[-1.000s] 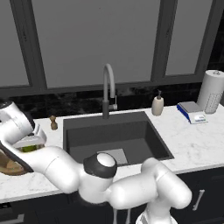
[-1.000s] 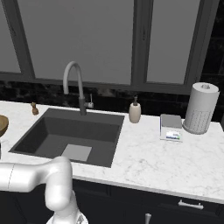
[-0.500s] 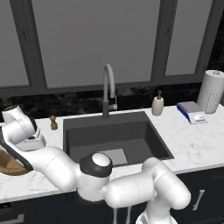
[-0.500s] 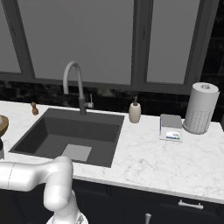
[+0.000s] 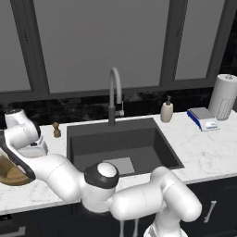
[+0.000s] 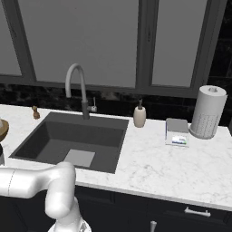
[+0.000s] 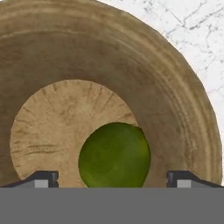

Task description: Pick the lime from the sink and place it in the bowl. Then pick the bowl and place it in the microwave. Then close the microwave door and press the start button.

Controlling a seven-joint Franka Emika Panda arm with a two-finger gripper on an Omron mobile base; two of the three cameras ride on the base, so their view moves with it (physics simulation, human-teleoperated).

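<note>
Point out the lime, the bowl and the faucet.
lime (image 7: 114, 155): hand view, middle of the green fruit.
bowl (image 7: 188, 109): hand view, inner wall near the rim.
faucet (image 5: 114, 95): left base view, on its curved neck.

The bowl is matt wood with fine grain rings, paler on its flat bottom. The lime has a smooth, faintly dimpled skin. The table is glossy white veined marble. The sink looks matt dark, possibly stone; its faucet is brushed metal.
</note>
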